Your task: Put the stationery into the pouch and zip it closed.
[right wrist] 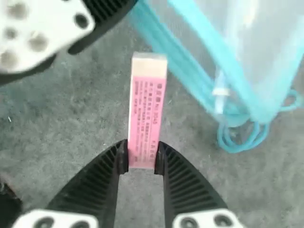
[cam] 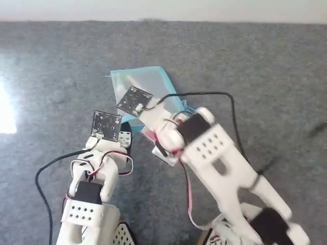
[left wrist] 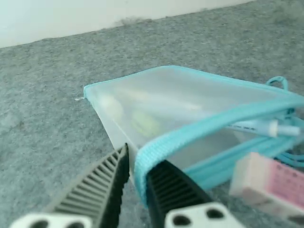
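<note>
Pouch (left wrist: pixel 180 104) translucent, teal-zippered; right end effector (right wrist: pixel 141 151) grips rectangular pink eraser (right wrist: pixel 147 95).

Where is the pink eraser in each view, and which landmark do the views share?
High view: the eraser, mostly hidden, at the near end of the pouch.
Left wrist view: eraser beside the pouch's open mouth.
Right wrist view: eraser between the jaws.
Shared landmark: the pouch's turquoise zipper.

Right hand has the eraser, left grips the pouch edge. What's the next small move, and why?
Probably swing the right hand toward the pouch mouth and slide the eraser in. The eraser is clamped just outside the opening, which the left hand holds lifted by its zipper edge; pens already lie inside.
</note>
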You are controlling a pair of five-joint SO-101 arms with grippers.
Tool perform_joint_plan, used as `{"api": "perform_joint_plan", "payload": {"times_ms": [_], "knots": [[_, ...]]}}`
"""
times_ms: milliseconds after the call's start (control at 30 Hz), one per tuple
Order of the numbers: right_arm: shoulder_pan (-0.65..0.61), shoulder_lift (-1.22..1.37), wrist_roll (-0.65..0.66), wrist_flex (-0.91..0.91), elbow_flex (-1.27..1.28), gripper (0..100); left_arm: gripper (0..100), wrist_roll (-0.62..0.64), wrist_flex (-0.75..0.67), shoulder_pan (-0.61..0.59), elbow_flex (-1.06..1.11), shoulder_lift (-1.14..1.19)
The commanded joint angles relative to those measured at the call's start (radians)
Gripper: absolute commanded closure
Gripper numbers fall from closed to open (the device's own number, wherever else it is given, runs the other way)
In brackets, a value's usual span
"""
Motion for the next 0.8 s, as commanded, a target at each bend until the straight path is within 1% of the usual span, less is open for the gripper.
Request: {"api": "perform_joint_plan", "payload": {"times_ms": [0, 100, 200, 367, 567, 767], "knots": [[0.005, 0.130, -0.029, 0.070, -0.141, 99.1, 99, -0.012, 0.003, 0.018, -0.013, -0.009], [0.061, 0.232, -0.092, 0.093, -0.256, 99.1, 99, -0.012, 0.003, 0.041, -0.013, -0.008], [0.104, 0.308, -0.097, 0.119, -0.384, 99.1, 99, -0.014, 0.003, 0.071, -0.004, -0.012], [0.111, 0.423, -0.101, 0.170, -0.566, 99.1, 99, -0.038, 0.003, 0.083, 0.001, -0.012], [0.113, 0.616, -0.104, 0.226, -0.789, 99.0, 99, -0.040, 0.003, 0.083, 0.001, -0.012], [0.125, 0.740, -0.146, 0.236, -1.030, 97.6, 99, -0.040, 0.003, 0.083, 0.001, -0.012]]}}
